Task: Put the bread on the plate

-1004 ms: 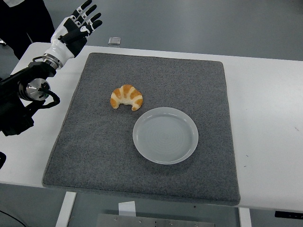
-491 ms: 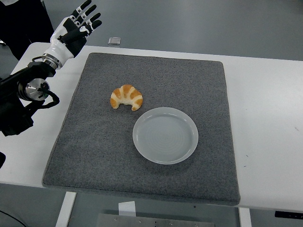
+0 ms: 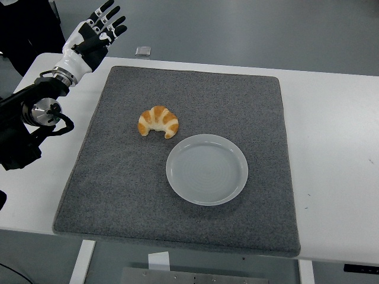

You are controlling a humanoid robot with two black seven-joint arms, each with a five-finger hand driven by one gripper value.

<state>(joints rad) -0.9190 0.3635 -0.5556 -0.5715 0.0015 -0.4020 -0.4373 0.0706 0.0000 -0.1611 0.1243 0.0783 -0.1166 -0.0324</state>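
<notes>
Left hand (image 3: 95, 32) hovering at the far left corner of the white table (image 3: 331, 118), fingers spread wide and pointing away, holding nothing, well apart from everything on the mat. Black forearm (image 3: 26, 118) reaching in from the left edge, partly cut off by the picture's border, with a looping cable showing beside a round metal joint. Dark shape at the top left, behind the hand, too cropped to identify.

Moving right: grey mat (image 3: 118, 195) covering most of the table's middle, lying flat. Bread (image 3: 158, 122), a croissant with pale and brown stripes, resting on the mat left of centre, ends curling toward the near side. Nothing standing between the hand and the bread. Plate (image 3: 206, 169), pale and round, sitting on the mat just to the near right of the bread, close beside it, whether touching or not hard to tell; holding nothing.

Small grey rectangular object (image 3: 143, 51) lying beyond the table's far edge, on the floor, too small to make out. No readable writing showing anywhere. White scrap (image 3: 158, 260) showing below the table's near edge, partly hidden.
</notes>
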